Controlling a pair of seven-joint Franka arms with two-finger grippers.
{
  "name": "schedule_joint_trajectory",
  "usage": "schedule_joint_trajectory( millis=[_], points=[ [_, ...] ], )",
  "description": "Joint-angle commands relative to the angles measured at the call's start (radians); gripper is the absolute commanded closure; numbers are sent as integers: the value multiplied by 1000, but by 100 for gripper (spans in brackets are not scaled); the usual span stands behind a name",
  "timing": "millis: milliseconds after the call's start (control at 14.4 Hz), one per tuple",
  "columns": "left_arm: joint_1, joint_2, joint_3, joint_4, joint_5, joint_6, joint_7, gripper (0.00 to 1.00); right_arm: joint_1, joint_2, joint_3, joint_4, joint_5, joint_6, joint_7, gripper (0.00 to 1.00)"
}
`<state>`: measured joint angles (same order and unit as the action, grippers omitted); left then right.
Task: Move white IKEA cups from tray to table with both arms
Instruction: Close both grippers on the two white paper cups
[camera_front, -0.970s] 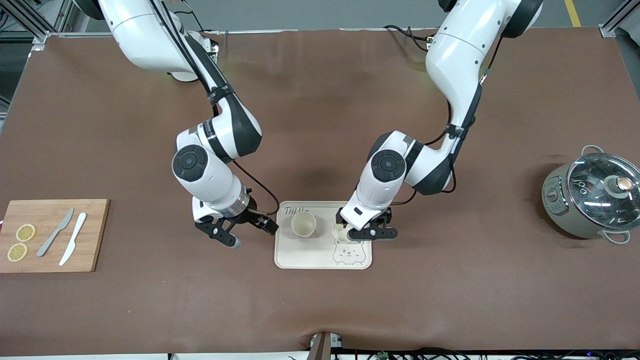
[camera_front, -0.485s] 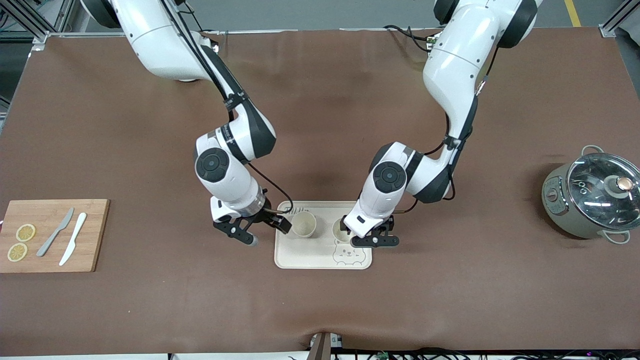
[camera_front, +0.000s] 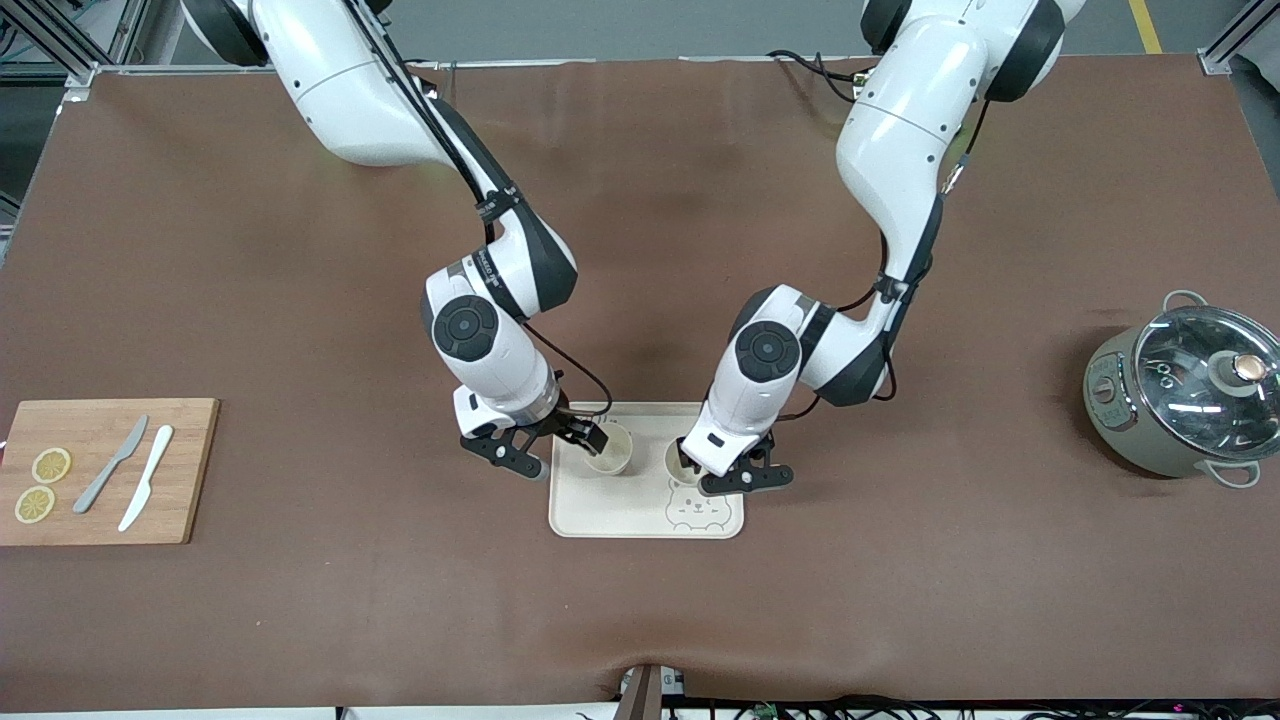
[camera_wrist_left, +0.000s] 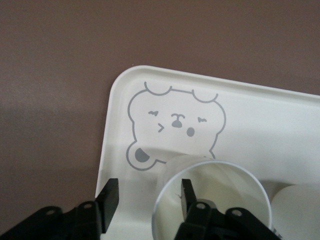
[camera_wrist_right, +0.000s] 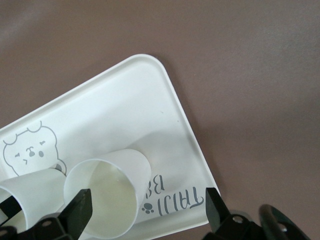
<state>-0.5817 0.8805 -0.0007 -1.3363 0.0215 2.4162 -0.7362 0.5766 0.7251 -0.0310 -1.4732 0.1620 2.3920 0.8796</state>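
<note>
Both arms have advanced onto the tray (camera_front: 640, 520). Left gripper (camera_front: 722, 470): jaws astride one cup's wall (camera_wrist_left: 210, 200), narrowing. Right gripper (camera_front: 560, 448): jaws spread, second cup (camera_wrist_right: 107, 197) still below.

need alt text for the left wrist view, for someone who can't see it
The left gripper straddles the wall of a small cream-white tumbler, one finger inside its round rim and one outside, not yet closed on it. The cup stands on a cream tray beside a grey bear-face drawing; a second white cup's edge shows alongside, brown table around.
</note>
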Motion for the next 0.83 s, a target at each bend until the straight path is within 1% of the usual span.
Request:
schedule_joint_trajectory(
  millis=[0, 346, 485, 623, 762],
  points=[
    [-10, 0, 5, 14, 12, 3, -37, 100, 15, 30, -10, 24, 11, 41, 15, 0],
    [16, -23, 5, 3, 15, -12, -26, 100, 29, 57, -12, 22, 5, 59, 15, 0],
    [28, -98, 4, -90, 15, -16, -26, 100, 35, 71, -12, 24, 7, 70, 15, 0],
    [43, -203, 1, -200, 15, -25, -12, 100, 39, 82, -12, 24, 7, 85, 15, 0],
    [72, -300, -2, -274, 11, -98, 58, 100, 42, 89, -12, 24, 5, 101, 15, 0]
  ],
)
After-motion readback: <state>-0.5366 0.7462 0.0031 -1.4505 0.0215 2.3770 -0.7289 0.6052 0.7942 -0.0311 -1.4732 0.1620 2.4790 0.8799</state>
